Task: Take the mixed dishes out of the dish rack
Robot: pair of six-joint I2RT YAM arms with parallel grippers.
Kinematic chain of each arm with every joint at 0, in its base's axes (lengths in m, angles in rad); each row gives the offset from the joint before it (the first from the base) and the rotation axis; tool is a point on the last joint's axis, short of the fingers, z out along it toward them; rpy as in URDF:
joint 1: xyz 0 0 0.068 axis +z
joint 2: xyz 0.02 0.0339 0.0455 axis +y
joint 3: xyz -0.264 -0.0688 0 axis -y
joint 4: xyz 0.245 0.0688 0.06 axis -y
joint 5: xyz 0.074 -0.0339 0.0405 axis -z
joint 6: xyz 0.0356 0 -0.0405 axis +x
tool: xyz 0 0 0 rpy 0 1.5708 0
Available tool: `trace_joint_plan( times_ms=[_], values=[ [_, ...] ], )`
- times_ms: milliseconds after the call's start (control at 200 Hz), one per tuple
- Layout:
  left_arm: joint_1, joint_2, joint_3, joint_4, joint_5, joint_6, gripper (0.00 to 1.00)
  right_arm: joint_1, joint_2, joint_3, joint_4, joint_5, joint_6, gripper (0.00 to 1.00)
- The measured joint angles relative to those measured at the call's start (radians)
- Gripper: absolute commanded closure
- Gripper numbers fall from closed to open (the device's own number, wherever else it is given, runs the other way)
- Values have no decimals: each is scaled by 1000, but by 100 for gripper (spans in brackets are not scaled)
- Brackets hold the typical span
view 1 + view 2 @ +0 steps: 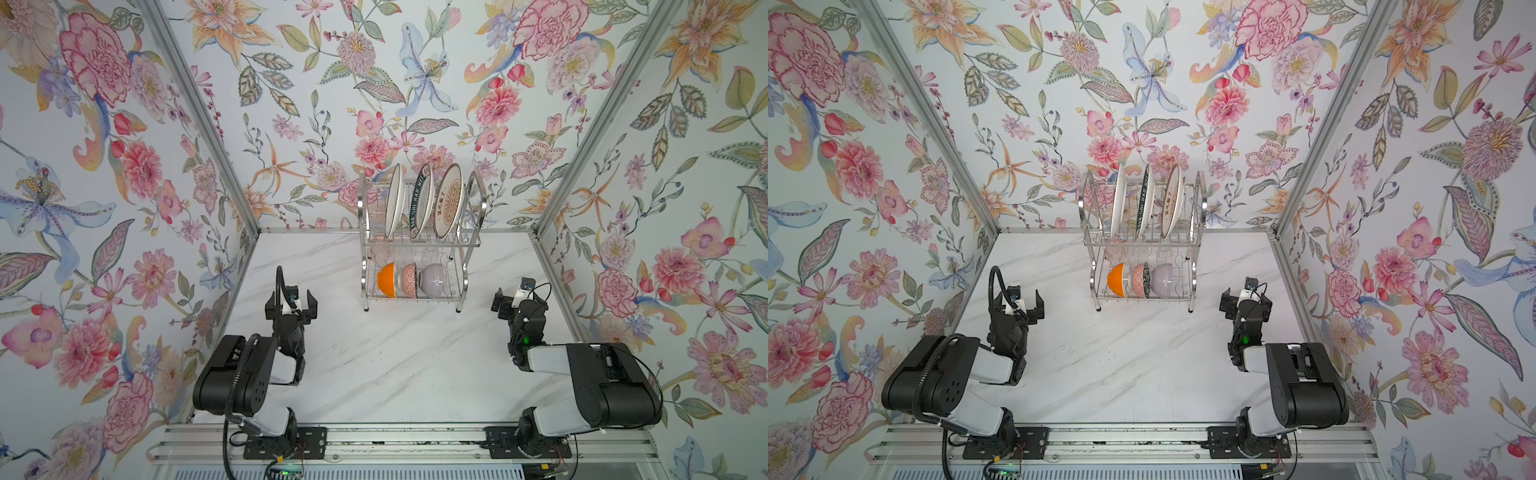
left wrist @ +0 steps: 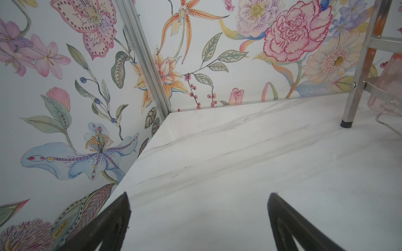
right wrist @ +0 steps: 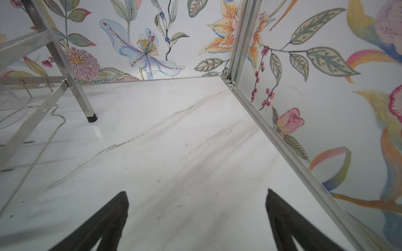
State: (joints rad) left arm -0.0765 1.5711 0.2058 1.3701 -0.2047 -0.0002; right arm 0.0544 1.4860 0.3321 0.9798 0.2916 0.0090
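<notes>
Three plates stand on edge in the upper tier of the dish rack: white plate, green-lettered plate, orange sunburst plate. Below sit an orange bowl, pink-patterned bowl and grey-white bowl. Before the rack, to either side, left claw and right claw hang wide open, empty, above the tabletop.

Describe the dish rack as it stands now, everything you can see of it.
The dish rack is a two-tier frame of shiny chrome-looking wire and flat bars, with curved side frames and black-capped feet. It stands upright on the marble-look tabletop, at the back near the floral wall. Three plates stand on edge in its upper tier; three bowls lie on their sides in the lower.
</notes>
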Motion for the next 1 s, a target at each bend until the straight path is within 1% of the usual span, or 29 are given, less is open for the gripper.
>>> trace_joint_plan(
  times_ms=[1001],
  values=[
    [0, -2, 0, -1, 23, 0, 1, 2, -2, -5, 7, 0, -1, 1]
  ],
)
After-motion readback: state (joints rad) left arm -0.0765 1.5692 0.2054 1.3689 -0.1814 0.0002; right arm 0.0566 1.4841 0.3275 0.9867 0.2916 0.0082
